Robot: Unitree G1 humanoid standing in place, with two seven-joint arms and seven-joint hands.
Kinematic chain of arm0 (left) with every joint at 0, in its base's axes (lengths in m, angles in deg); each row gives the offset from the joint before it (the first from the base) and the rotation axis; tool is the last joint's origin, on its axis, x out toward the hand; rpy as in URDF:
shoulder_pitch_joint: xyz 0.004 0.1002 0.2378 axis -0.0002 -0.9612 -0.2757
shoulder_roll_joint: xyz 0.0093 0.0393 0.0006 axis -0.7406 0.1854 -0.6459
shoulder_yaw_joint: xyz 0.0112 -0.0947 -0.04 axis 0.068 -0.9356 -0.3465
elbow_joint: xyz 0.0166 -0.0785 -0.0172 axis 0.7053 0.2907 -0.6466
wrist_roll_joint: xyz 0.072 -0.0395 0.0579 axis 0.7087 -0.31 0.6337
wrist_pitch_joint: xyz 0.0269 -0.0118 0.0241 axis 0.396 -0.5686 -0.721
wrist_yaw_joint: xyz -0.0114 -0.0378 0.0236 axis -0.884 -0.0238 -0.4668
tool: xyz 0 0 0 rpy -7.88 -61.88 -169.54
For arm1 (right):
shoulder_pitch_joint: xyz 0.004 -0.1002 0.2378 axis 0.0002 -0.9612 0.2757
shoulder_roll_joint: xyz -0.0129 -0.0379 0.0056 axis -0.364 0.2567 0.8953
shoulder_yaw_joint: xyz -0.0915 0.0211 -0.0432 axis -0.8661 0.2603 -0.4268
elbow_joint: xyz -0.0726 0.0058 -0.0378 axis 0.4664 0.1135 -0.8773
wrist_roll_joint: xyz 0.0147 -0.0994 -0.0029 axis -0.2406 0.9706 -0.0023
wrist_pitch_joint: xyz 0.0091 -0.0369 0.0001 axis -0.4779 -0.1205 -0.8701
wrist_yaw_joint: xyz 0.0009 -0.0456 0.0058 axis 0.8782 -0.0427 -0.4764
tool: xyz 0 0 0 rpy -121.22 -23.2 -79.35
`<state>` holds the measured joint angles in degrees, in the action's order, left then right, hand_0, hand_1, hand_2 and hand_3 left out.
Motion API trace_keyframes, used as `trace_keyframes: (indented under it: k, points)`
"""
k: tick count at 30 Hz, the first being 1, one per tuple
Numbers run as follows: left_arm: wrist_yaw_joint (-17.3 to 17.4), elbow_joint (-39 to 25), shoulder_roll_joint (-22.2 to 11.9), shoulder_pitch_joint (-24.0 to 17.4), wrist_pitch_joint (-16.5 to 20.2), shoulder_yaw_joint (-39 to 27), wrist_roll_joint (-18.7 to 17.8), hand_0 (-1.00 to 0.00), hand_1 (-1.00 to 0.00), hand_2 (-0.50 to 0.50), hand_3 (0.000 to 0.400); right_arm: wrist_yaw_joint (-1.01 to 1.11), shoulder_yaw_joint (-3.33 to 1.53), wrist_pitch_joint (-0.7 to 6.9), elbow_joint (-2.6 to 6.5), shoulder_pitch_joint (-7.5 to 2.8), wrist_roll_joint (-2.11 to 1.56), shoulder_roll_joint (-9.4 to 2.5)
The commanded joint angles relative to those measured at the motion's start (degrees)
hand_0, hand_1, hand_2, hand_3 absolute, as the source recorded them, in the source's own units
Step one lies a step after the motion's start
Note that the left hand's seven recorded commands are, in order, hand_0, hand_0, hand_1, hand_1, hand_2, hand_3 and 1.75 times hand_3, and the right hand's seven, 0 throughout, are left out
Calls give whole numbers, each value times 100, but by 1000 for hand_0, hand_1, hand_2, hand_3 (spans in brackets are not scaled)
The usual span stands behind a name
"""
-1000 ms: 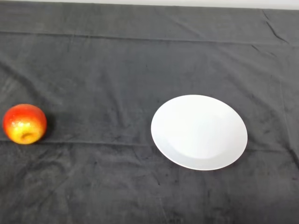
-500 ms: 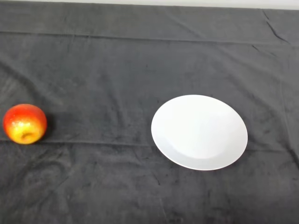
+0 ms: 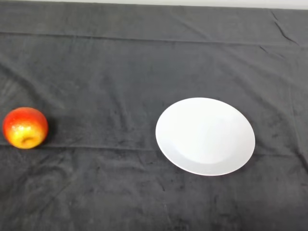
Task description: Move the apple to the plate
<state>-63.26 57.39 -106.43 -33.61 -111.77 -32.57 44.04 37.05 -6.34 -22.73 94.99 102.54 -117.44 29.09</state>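
A red and yellow apple [image 3: 25, 127] rests on the dark cloth at the far left edge of the head view. A round white plate [image 3: 205, 136] lies right of centre with nothing on it. A wide stretch of cloth separates the apple from the plate.
The dark cloth [image 3: 110, 72] covers the whole table, with creases running across it. The table's far edge shows as a pale strip [image 3: 192, 3] along the top.
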Motion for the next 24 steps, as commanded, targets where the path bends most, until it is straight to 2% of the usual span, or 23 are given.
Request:
trace_keyframes:
  k: [1, 10, 24]
  points:
    - [50, 189, -127, 162, -157, 92, 166, 0, 0, 0, 0, 48, 75, -26, 41, -12, 9, 237]
    - [0, 174, 4, 388, -424, 389, 507, 0, 0, 0, 0, 50, 76, -27, 45, -11, 8, 238]
    - [-485, 23, 454, 905, -449, 1111, 1363, 0, 0, 0, 0, 51, 76, -27, 45, -11, 8, 238]
